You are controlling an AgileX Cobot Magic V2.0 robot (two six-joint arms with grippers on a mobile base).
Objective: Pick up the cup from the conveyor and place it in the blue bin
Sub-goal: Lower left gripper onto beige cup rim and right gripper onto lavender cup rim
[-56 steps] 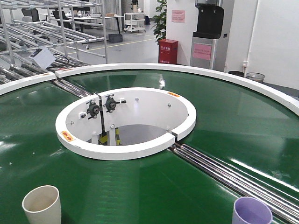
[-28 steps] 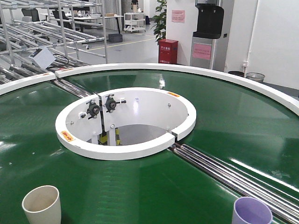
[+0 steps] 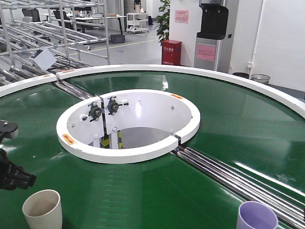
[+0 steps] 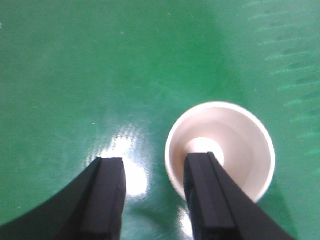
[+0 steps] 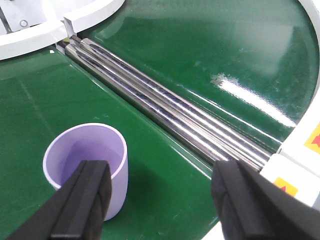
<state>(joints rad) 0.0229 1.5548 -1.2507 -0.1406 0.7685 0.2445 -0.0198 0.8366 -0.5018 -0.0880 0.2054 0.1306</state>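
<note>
New since half a second ago: black parts of the left arm (image 3: 14, 174) in at the left edge of the front view, low over the glossy dark green ring-shaped conveyor (image 3: 228, 124), just above and left of the cream-coloured round cup (image 3: 42, 210). Both cups unmoved: cream one at the near edge of the belt on the left, pale purple round cup (image 3: 257, 217) at the near edge on the right, cut off by the bottom of the picture.

Cream cup upright, mouth up, long axis vertical, base on the belt. Purple cup likewise upright, mouth to the top.

Seen only from the left wrist: left gripper (image 4: 154, 162) looking straight down into the cream cup, nothing inside it. Jaws parted to a moderate gap, holding nothing. One black finger (image 4: 107, 200) over bare belt, the other over the cup's left rim; contact with the rim not clear.

Seen only from the right wrist: right gripper (image 5: 162, 170) spread wide, holding nothing, picture-left finger overlapping the purple cup's near rim, the other toward the white outer rim (image 5: 300, 165). Steel rollers (image 5: 165, 110) running diagonally just beyond the purple cup.

Seen from the front: white circular wall (image 3: 143, 152) around the central hole, the far side of the ring, metal racks (image 3: 57, 28) behind.
</note>
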